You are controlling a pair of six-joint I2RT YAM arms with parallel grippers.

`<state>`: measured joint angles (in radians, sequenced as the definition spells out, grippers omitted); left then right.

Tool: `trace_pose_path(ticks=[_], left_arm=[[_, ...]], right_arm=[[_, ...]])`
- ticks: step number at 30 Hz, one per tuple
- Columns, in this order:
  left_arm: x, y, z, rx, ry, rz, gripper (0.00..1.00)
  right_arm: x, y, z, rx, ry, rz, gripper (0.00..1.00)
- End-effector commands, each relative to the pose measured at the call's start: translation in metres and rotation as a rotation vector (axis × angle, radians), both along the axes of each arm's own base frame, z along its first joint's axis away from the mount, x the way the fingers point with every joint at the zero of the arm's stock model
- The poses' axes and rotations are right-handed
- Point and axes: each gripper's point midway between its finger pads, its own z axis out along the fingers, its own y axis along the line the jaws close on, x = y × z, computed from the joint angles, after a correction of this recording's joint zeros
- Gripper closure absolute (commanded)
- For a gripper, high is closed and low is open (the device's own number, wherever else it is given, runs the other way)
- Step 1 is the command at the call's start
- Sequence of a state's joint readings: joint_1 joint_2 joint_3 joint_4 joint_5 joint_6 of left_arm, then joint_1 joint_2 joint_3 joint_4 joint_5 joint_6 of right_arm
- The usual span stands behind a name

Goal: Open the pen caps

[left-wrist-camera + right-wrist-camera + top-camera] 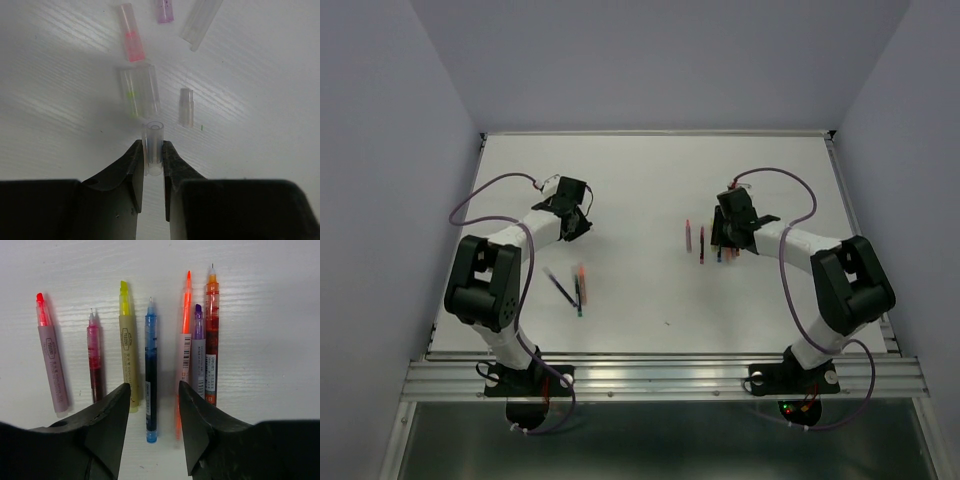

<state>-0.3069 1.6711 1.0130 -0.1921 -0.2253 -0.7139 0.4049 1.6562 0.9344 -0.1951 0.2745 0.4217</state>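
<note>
My left gripper (pixel 153 150) is shut on a clear pen cap (pixel 153 137), held upright just above the table. Beyond it lie loose caps: a pink one (pixel 131 40), a purple one (pixel 165 10), a long clear one (pixel 200 22), two clear ones side by side and a small clear one (pixel 186 106). My right gripper (pixel 154 390) is open over a row of uncapped pens. Its jaws stand either side of the blue pen (pixel 150 365), apart from it. A yellow highlighter (pixel 127 345) and an orange one (pixel 185 335) lie beside it.
The row also holds a pink-tipped highlighter (pixel 50 360), a magenta pen (pixel 94 355), a purple pen (pixel 198 350) and a red pen (pixel 212 335). In the top view three more pens (pixel 570 285) lie near the left arm. The left gripper (pixel 578 222) and right gripper (pixel 725 240) are far apart.
</note>
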Motion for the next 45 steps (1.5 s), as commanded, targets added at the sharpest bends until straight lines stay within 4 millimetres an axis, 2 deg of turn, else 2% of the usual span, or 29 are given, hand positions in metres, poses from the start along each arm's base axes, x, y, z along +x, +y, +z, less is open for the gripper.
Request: trace_pose_path(ticks=[1,6,9,13,14,19,21,23,25,26,27,30,33,38,40,45], left_arm=[[0.009,-0.002,0.009,0.004,-0.016,-0.009,0.94],[0.010,-0.002,0.008,0.007,-0.007,-0.009,0.81],[0.009,0.000,0.007,0.021,0.007,-0.004,0.71],[0.010,-0.001,0.010,0.017,0.003,-0.006,0.63],[0.009,-0.002,0.011,0.012,0.003,-0.010,0.57],[0.005,-0.002,0.020,0.002,-0.006,-0.016,0.53],[0.002,-0.003,0.026,-0.006,-0.019,-0.025,0.45],[-0.002,-0.002,0.029,-0.006,-0.016,-0.030,0.45],[-0.008,-0.003,0.035,-0.018,-0.021,-0.048,0.43],[-0.011,-0.005,0.036,-0.025,-0.023,-0.061,0.40],[-0.015,-0.010,0.037,-0.039,-0.019,-0.082,0.35],[-0.033,-0.012,0.035,-0.025,0.001,-0.107,0.14],[-0.050,-0.013,0.030,-0.022,0.028,-0.114,0.07],[-0.067,-0.017,0.025,-0.034,0.052,-0.126,0.03],[-0.072,-0.025,0.025,-0.040,0.054,-0.148,0.02],[-0.075,-0.037,0.021,-0.047,0.066,-0.182,0.02]], right_arm=[[0.015,0.010,0.045,0.064,-0.107,0.026,0.50],[0.011,0.015,0.065,0.111,-0.147,0.051,0.37],[0.009,0.016,0.077,0.124,-0.173,0.065,0.35],[0.007,0.018,0.087,0.142,-0.197,0.075,0.33],[0.006,0.018,0.088,0.145,-0.199,0.078,0.31],[0.004,0.019,0.091,0.154,-0.204,0.087,0.28],[0.003,0.019,0.091,0.154,-0.201,0.090,0.24],[0.003,0.020,0.093,0.159,-0.207,0.094,0.22],[0.002,0.020,0.094,0.160,-0.208,0.102,0.14],[0.002,0.021,0.094,0.161,-0.207,0.105,0.04],[0.001,0.021,0.094,0.164,-0.206,0.106,0.00],[0.000,0.021,0.094,0.163,-0.207,0.107,0.00],[-0.002,0.020,0.096,0.164,-0.215,0.110,0.00],[-0.005,0.017,0.094,0.150,-0.214,0.108,0.00],[-0.005,0.016,0.092,0.147,-0.208,0.107,0.00],[-0.006,0.015,0.091,0.142,-0.208,0.108,0.00]])
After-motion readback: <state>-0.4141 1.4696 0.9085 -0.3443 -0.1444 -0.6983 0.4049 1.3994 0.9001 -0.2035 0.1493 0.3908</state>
